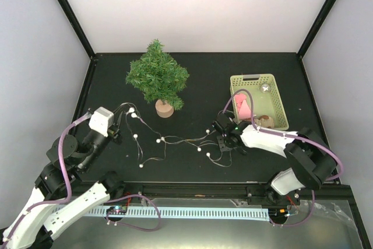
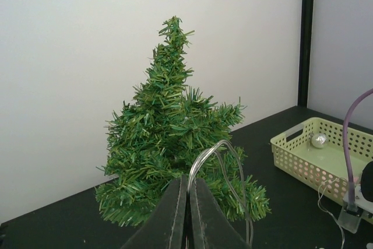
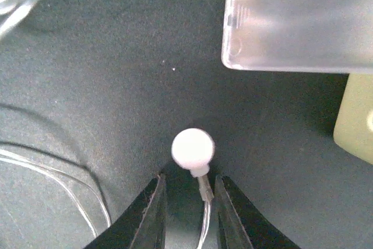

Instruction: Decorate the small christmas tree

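Left end effector (image 2: 187,186): shut, fingers (image 2: 169,214) pressed flat together, loop of clear wire (image 2: 205,153) pinched between them and arching up just past the tips. In the top view, placed at the left of the surface (image 1: 210,86), pointed toward the tree (image 1: 157,77). Right end effector (image 3: 191,179): narrow, jaws a little apart, thin wire lead running up the gap nearer the right-hand finger, not visibly squeezed. White bulb (image 3: 193,148) just beyond the tips, slightly blurred. Clear box (image 3: 297,18) ahead, upper right in the right wrist view, on the surface. Rest of the wire strung loosely across the surface between both end effectors, more white bulbs dotted along it. Tree: upright at rear left-centre of the surface, trunk in a round wood base (image 1: 164,109), straight ahead of the left end effector, close behind the wire loop in the left wrist view, well apart from the basket (image 1: 280,106). Basket: pale green, rear right, just beyond the right end effector, silver ball (image 1: 266,87) and pink item (image 1: 243,108) inside.
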Action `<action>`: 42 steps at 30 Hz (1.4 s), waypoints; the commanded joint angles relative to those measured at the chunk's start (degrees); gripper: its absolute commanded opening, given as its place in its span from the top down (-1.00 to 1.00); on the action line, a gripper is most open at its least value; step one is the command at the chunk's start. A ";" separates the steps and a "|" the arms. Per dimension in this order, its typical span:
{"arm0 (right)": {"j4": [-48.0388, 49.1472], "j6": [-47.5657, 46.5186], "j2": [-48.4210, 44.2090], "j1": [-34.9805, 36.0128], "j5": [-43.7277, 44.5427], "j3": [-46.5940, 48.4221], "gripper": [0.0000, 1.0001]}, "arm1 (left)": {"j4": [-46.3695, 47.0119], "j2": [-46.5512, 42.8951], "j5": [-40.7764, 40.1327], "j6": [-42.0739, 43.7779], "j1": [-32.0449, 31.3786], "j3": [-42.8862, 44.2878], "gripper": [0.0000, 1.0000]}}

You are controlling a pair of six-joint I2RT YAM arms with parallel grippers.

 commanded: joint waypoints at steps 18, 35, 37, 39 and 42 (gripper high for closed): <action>-9.05 -0.33 -7.42 0.17 4.85 6.86 0.98 | -1.26 -1.45 -0.63 0.07 0.28 -0.24 0.97; 17.43 -15.12 -23.84 0.29 -23.10 42.85 0.98 | -3.73 -0.15 -3.22 -5.60 0.28 -3.61 0.97; 19.68 -15.43 -19.76 0.24 -26.15 47.47 0.98 | -4.33 -0.46 -3.26 -5.68 0.27 -3.65 0.97; 16.98 -17.36 -15.75 0.23 -23.02 51.78 0.98 | -4.46 -0.99 -3.04 -5.76 0.29 -3.73 0.97; 12.38 -26.85 -13.62 0.26 -22.55 48.35 0.82 | -4.32 -1.75 -2.57 -6.06 0.30 -3.87 0.97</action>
